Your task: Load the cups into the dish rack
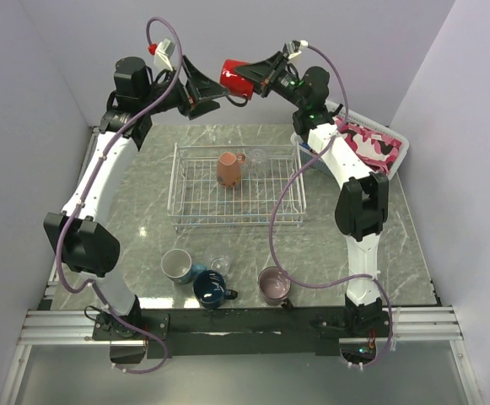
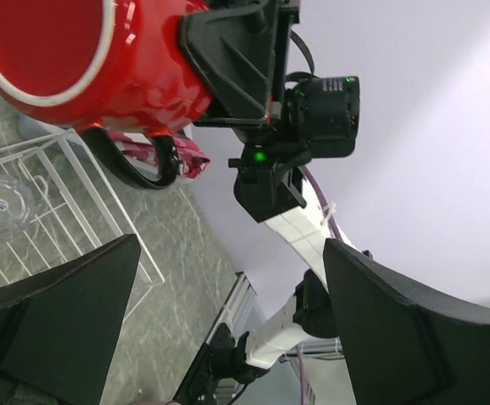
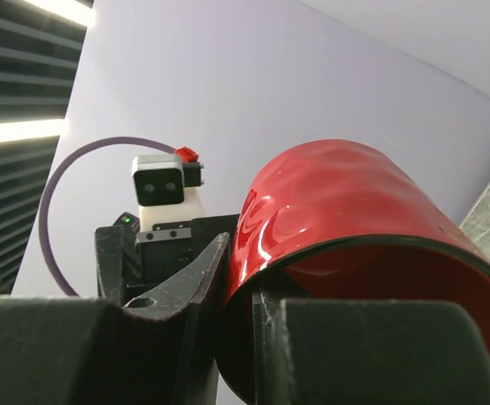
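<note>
My right gripper (image 1: 260, 74) is shut on the rim of the red mug (image 1: 237, 78), holding it high above the back of the wire dish rack (image 1: 185, 181). In the right wrist view the right gripper (image 3: 253, 321) pinches the mug's wall (image 3: 346, 219), one finger inside and one outside. My left gripper (image 1: 209, 93) is open and empty, facing the mug's base. A salmon-orange mug (image 1: 229, 169) and a clear glass (image 1: 257, 158) sit in the rack. The teal-blue mug (image 1: 177, 266), navy mug (image 1: 212, 288), mauve mug (image 1: 274, 285) and a second clear glass (image 1: 220, 265) stand near the table's front edge.
A white plastic basket of pink cloth (image 1: 371, 143) sits at the back right, beside the rack. The two arms meet nose to nose above the rack's far side. The rack's corner (image 2: 67, 152) and its glass (image 2: 0, 202) show below the red mug in the left wrist view.
</note>
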`<state>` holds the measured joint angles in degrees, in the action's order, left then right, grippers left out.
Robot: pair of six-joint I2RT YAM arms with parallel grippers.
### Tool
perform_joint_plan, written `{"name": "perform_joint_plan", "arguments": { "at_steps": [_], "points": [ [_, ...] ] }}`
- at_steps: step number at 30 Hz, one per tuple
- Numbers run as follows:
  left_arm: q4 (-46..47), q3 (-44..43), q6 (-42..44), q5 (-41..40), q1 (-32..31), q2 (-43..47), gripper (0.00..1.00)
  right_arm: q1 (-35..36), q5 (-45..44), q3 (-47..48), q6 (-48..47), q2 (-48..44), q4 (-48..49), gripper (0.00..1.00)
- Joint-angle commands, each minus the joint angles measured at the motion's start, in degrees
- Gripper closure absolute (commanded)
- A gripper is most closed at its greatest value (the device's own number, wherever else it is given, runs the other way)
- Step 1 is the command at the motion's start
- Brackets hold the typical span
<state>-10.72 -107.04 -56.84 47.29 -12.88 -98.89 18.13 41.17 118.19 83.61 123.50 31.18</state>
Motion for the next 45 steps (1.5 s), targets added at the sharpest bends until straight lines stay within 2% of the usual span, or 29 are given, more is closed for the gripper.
{"name": "perform_joint_plan", "arguments": {
  "at_steps": [1, 8, 16, 21, 24, 25, 27, 31, 33, 35, 42, 43, 45],
  "points": [
    [1.32, -0.09, -0.64, -3.34, -0.82, -1.21, 0.04, 0.41, -1.18, 1.61, 1.55, -5.02, 8.45, 1.0],
    [1.14, -2.91, -2.57, -7.82, -4.6, -5.08, 0.04, 1.03, -0.83, 1.07, 2.43, -4.68, 9.52, 1.0],
    [1.84, -6.68, -4.77, -12.39, -5.92, -8.77, 0.01, 1.12, -0.47, -1.91, 3.66, -4.94, 11.54, 1.0],
    [2.37, -6.78, -6.0, -13.01, -5.92, -8.34, 0.1, 1.21, -0.3, -3.58, 3.66, -5.29, 12.33, 1.0],
    [2.29, -5.9, -6.44, -13.27, -5.92, -7.63, 0.19, 1.29, -0.39, -4.11, 3.4, -5.46, 12.24, 1.0],
    [2.37, -5.81, -6.53, -13.27, -5.92, -7.28, 0.25, 1.29, -0.39, -4.28, 3.22, -5.47, 12.07, 1.0],
    [2.98, -5.11, -7.23, -13.01, -5.92, -7.02, 0.31, 1.38, -0.56, -4.29, 3.22, -5.47, 12.5, 1.0],
    [3.34, -5.01, -7.5, -13.27, -6.19, -6.58, 0.48, 1.73, -0.65, -4.02, 3.84, -4.85, 12.94, 1.0],
    [3.77, -5.1, -7.58, -13.27, -6.28, -6.66, 0.52, 2.08, -0.56, -3.85, 3.75, -4.68, 12.68, 1.0],
    [3.87, -5.71, -7.5, -13.36, -6.54, -6.93, 0.64, 2.61, -0.39, -3.76, 3.92, -4.41, 12.85, 1.0],
    [4.04, -6.95, -6.88, -13.36, -6.8, -7.11, 0.66, 4.28, 1.63, -5.78, 3.58, -4.85, 12.24, 1.0],
    [3.78, -6.86, -6.79, -13.45, -6.8, -7.02, 0.78, 4.63, 1.98, -6.3, 3.49, -5.11, 12.15, 1.0],
    [3.52, -6.86, -6.36, -13.71, -6.45, -6.84, 0.91, 4.81, 2.95, -8.58, 3.31, -6.17, 12.24, 1.0]
  ]
}}
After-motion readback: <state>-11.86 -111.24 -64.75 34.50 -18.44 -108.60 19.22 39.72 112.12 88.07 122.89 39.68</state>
